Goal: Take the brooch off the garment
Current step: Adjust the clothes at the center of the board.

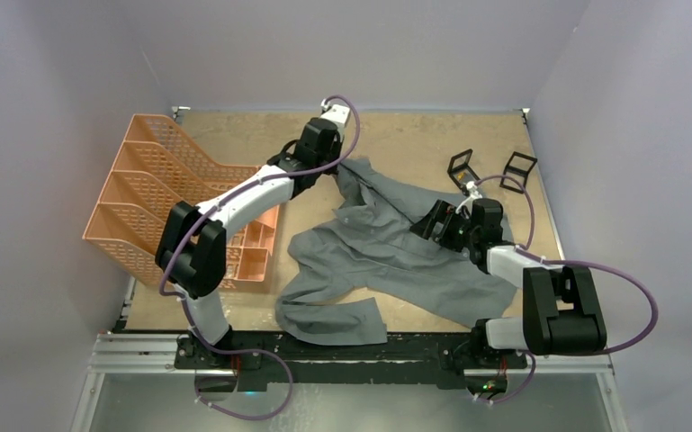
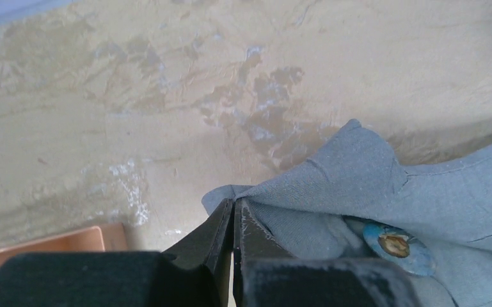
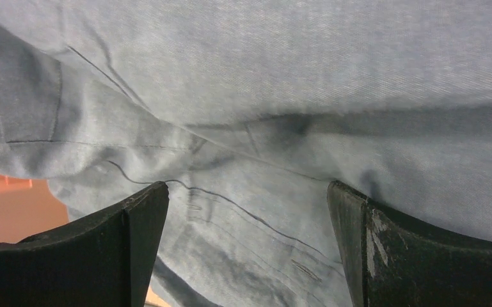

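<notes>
The grey garment (image 1: 387,261) lies crumpled in the middle of the table. My left gripper (image 1: 335,167) is at its far corner, shut on a fold of the cloth edge (image 2: 233,203). In the left wrist view a round blue brooch (image 2: 396,246) with a gold-brown centre sits on the garment (image 2: 371,173), just right of my fingers (image 2: 262,243). My right gripper (image 1: 434,221) hovers low over the garment's right half, open and empty. Its fingers (image 3: 137,214) straddle a seam and buttonholes of the cloth (image 3: 249,128). The brooch does not show in the top view.
An orange mesh file organiser (image 1: 166,193) with a small tray stands at the left, and part of it shows in the right wrist view (image 3: 13,204). Two small black frames (image 1: 462,167) (image 1: 520,169) stand at the back right. Walls enclose the table.
</notes>
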{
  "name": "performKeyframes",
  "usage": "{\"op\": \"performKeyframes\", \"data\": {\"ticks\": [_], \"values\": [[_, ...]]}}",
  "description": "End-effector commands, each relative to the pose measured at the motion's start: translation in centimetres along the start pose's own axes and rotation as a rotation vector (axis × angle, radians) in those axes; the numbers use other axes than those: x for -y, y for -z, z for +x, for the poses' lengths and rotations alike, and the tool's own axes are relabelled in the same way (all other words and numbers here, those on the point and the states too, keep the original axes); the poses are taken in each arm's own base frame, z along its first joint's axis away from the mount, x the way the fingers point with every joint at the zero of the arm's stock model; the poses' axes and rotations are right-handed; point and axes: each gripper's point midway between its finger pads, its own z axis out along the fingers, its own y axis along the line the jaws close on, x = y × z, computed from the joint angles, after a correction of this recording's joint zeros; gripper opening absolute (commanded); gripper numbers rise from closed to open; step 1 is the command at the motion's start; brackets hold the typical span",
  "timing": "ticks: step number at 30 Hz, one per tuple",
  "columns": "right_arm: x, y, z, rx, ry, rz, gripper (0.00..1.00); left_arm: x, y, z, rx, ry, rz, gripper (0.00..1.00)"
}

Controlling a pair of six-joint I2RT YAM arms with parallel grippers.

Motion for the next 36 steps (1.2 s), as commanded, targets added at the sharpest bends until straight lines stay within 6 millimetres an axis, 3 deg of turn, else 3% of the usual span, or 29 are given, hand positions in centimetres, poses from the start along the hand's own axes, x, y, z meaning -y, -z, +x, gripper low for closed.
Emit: {"op": "performKeyframes", "data": {"ticks": [1, 4, 7, 11, 15, 20, 24, 29, 36], "values": [[1.8, 0.4, -1.6, 0.055, 0.043, 0.115, 0.97, -1.1, 2.3, -9.0, 0.239, -0.019, -0.005, 0.00], [0.6, 1.2, -3.2, 0.105, 0.079, 0.096, 0.97, 1.7, 2.7, -11.4, 0.316, -0.044, 0.111, 0.00], [-0.9, 1.8, -4.0, 0.127, 0.114, 0.051, 0.97, 3.5, 1.8, -12.3, 0.335, -0.071, 0.149, 0.00], [-3.1, 2.2, -4.4, 0.123, 0.170, -0.016, 0.96, 3.0, -0.6, -11.6, 0.251, -0.070, 0.080, 0.22], [-4.9, 2.3, -5.0, 0.133, 0.214, -0.064, 0.96, 2.9, 1.4, -10.6, 0.261, 0.004, 0.100, 0.39], [-7.3, 1.2, -5.5, 0.120, 0.273, -0.116, 0.96, 1.9, 3.0, -5.4, 0.177, 0.092, 0.065, 0.44], [-8.8, -0.6, -6.1, 0.106, 0.270, -0.150, 0.96, 2.7, 2.4, -0.7, 0.092, 0.125, 0.105, 0.44], [-7.7, -3.3, -6.4, 0.067, 0.198, -0.112, 0.96, 3.3, 1.6, 5.4, -0.048, 0.150, 0.122, 0.43], [-3.9, -4.2, -1.8, -0.075, 0.094, -0.022, 0.98, 0.1, 3.4, 14.1, -0.189, 0.188, -0.007, 0.44]]}}
